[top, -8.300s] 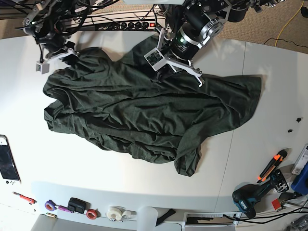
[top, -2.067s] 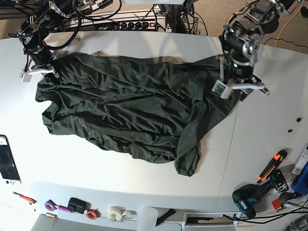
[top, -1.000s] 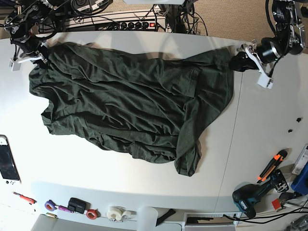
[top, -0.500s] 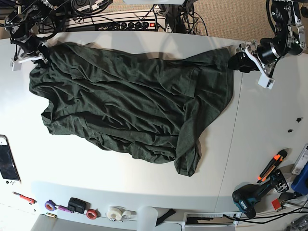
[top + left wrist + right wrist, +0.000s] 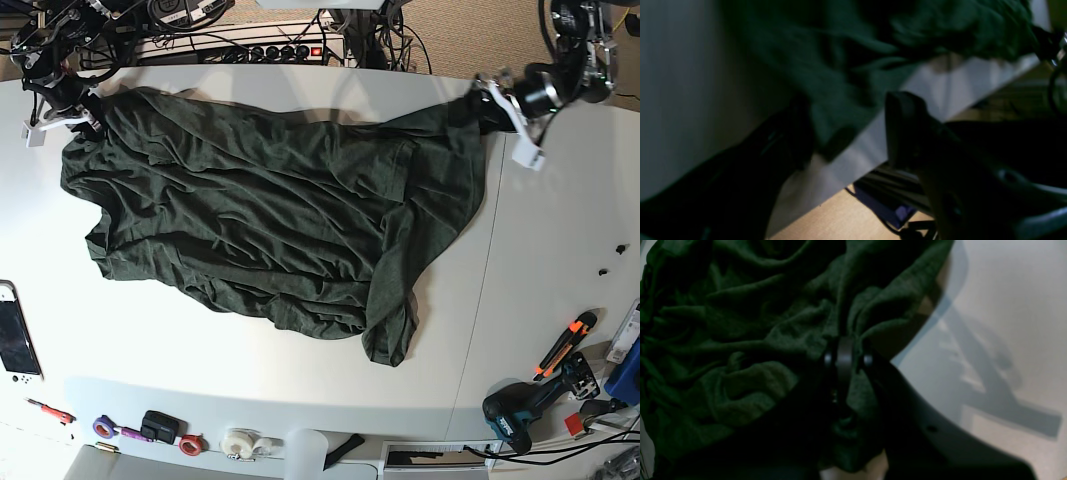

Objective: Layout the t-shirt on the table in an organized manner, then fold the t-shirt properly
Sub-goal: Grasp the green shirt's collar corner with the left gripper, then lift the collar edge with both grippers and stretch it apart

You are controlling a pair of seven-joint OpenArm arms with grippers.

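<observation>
On the near part of the surface, the t-shirt's loose end is bunched and creased, pointing toward the near edge, with a drill, a cutter and tape rolls along that edge. In my judgement this crumpled end is the first risk: if the arms pull further toward the far edge, it will drag as a wad rather than flatten, and the layout will stay crooked.

The middle of the t-shirt lies spread but heavily wrinkled across the centre, its right side near the thin seam line.

At the far left corner, the right gripper has its fingers clenched on a gathered fold of the t-shirt's corner. At the far right, near the far edge, the left gripper has its fingers parted with cloth lying between them; one finger seems to touch the fabric, but the blurred wrist view does not show a firm pinch, so I would call it released.

If that side is indeed free, any pull from the right gripper alone would skew the whole t-shirt leftward. The far hem also lies close to the far edge, so it may slide off toward the cables there.
</observation>
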